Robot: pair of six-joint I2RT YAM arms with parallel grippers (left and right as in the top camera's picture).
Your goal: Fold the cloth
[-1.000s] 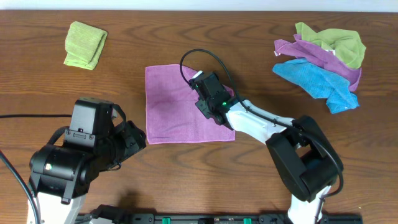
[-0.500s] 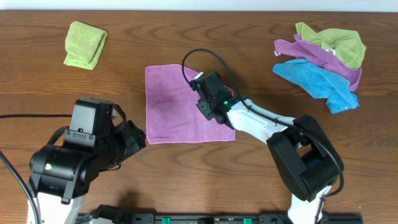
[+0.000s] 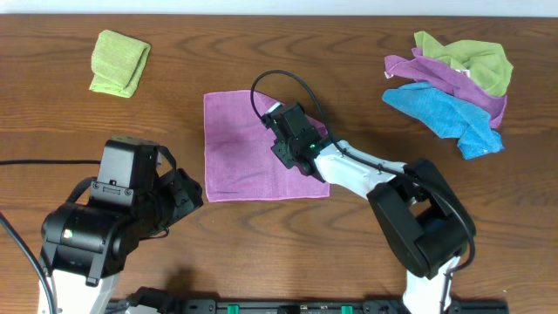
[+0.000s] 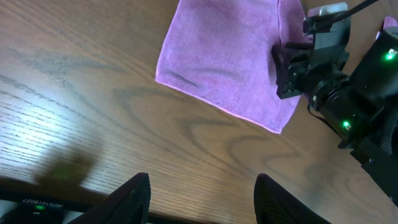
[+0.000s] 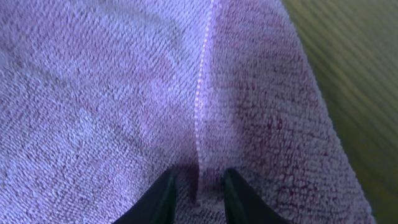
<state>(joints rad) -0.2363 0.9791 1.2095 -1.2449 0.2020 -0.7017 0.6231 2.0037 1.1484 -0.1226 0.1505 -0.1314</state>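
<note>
We found our right fingers closing on the purple cloth, left fingers apart above the tabletop.

Obs., overhead: over the last second the right gripper drifted a touch to the right on the purple cloth, then came back left and slightly down, ending nearer the cloth's middle than where it started. The black cable looped above the wrist swung with it, its bend finishing further left. The right arm's elbow also shifted a little leftward
</note>
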